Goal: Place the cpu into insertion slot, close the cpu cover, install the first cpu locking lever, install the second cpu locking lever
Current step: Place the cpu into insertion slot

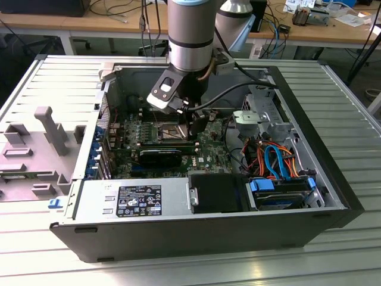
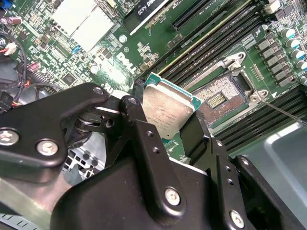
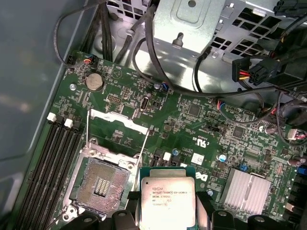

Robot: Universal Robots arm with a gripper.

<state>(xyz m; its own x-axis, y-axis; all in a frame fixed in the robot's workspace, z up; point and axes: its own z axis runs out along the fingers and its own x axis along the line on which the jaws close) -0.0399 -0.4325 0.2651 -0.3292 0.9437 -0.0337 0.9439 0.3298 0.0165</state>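
Black-fingered at the gripper (image 2: 166, 117), and drawn in only as far as the width of the cpu (image 2: 169, 108) allowed. Clamped that chip by two opposite edges, one finger (image 2: 138, 122) to a side, flat and face up. Showed, on the chip, a dull silver-grey metal lid, faintly scuffed, with small dark print across the middle and a stepped border; under the lid, a thin green base edged in teal. Held it clear of the board, in contact with the fingers alone.

Had the insertion slot (image 3: 101, 184) just beside the held chip, apart from it and uncovered: a dark square bed of contacts, a paler patch at its centre, a silver metal rim around. Had the cpu cover (image 3: 118, 119) beyond the slot, farther from the fingers, tipped up and open, with two thin wire levers (image 3: 88, 129) angled up off the socket. Farther out again, along the socket, long narrow black slots (image 3: 53, 158) on the green circuit board (image 3: 192, 115). Had a finned silver heat sink (image 3: 247, 189) near the chip's other side.

Reached down, in the exterior view, from the grey arm (image 1: 189, 36) into an open computer case (image 1: 178, 238) lying on a ribbed metal table (image 1: 333, 89).
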